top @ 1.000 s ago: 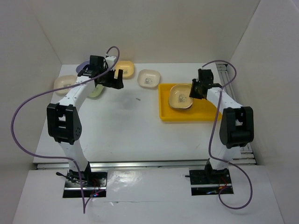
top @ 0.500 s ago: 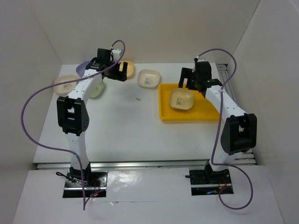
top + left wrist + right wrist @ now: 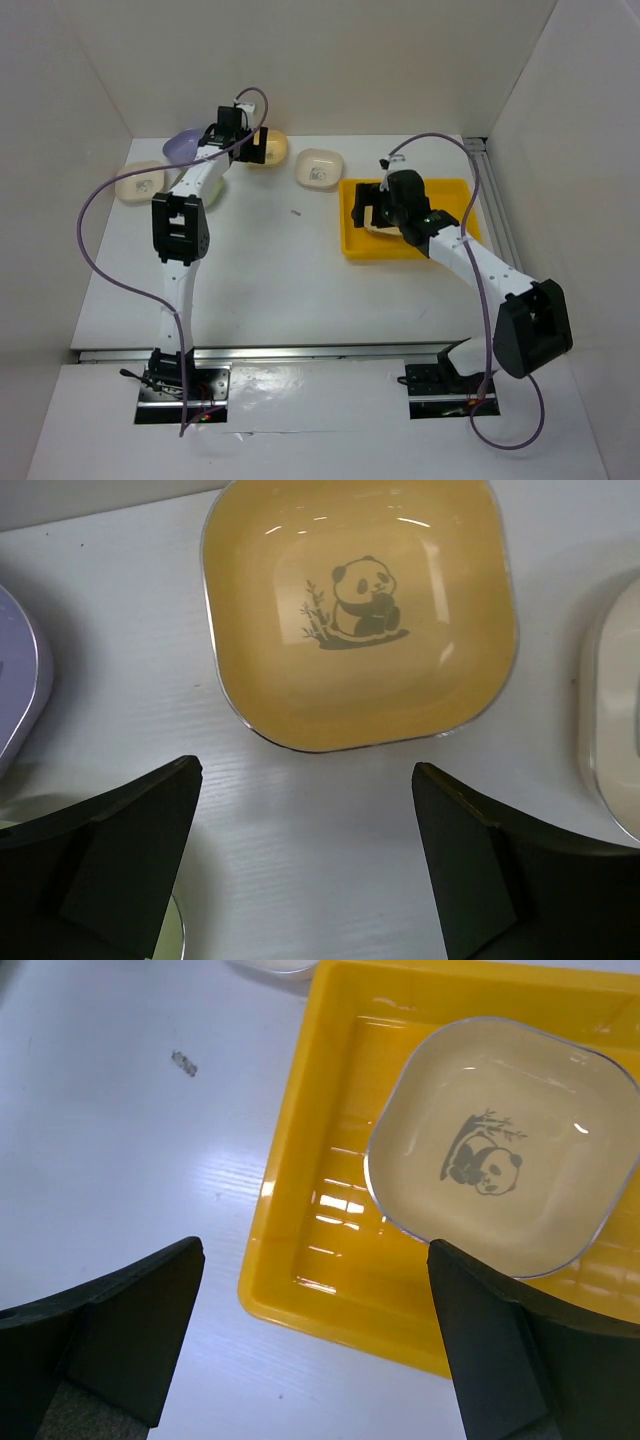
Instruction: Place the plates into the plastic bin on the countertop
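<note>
A yellow plate (image 3: 360, 610) with a panda mark lies on the white countertop (image 3: 270, 260) at the back. My left gripper (image 3: 305, 820) hovers open just in front of it, holding nothing. A cream plate (image 3: 500, 1150) rests flat inside the yellow plastic bin (image 3: 330, 1260). Above the bin's near left corner my right gripper (image 3: 315, 1290) stands open and empty. In the top view the left gripper (image 3: 255, 150) is at the yellow plate (image 3: 270, 148), while the right gripper (image 3: 368, 208) covers most of the plate in the bin (image 3: 400, 250).
A lavender plate (image 3: 185, 145), a cream plate (image 3: 138, 182) and another cream plate (image 3: 320, 168) lie along the back. A pale green plate's edge (image 3: 172, 935) shows under the left finger. A dark speck (image 3: 183, 1062) marks the countertop. White walls enclose three sides.
The right gripper has opened, left the cream plate in the bin and pulled back over the bin's left side. The left gripper moved back and down to the yellow plate.
</note>
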`<act>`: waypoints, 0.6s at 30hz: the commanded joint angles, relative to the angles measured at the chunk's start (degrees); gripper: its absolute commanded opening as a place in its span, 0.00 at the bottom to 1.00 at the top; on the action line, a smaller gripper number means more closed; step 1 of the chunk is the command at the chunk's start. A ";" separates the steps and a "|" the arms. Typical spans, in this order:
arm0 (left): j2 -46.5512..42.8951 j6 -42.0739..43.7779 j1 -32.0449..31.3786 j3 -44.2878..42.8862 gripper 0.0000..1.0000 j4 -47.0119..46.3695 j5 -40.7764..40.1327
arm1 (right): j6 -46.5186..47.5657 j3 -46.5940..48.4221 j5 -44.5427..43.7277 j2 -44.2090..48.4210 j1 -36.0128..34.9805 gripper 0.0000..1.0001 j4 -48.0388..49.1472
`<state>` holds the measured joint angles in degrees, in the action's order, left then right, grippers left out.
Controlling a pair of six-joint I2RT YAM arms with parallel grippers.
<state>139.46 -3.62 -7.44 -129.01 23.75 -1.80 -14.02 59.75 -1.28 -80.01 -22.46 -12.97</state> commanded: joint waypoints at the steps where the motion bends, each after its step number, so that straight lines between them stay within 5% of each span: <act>1: 1.77 -2.27 1.99 -0.80 1.00 -5.99 0.83 | 0.31 -3.83 -4.60 5.29 -3.99 1.00 6.99; 18: 15.49 -7.63 3.05 -13.64 1.00 -5.99 -1.62 | 1.36 -11.93 -14.10 14.18 -12.26 1.00 7.61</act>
<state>153.12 -9.17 -4.49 -140.42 19.62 -1.87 -13.58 48.23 -12.62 -67.64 -33.78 -8.14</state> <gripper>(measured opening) 0.997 0.999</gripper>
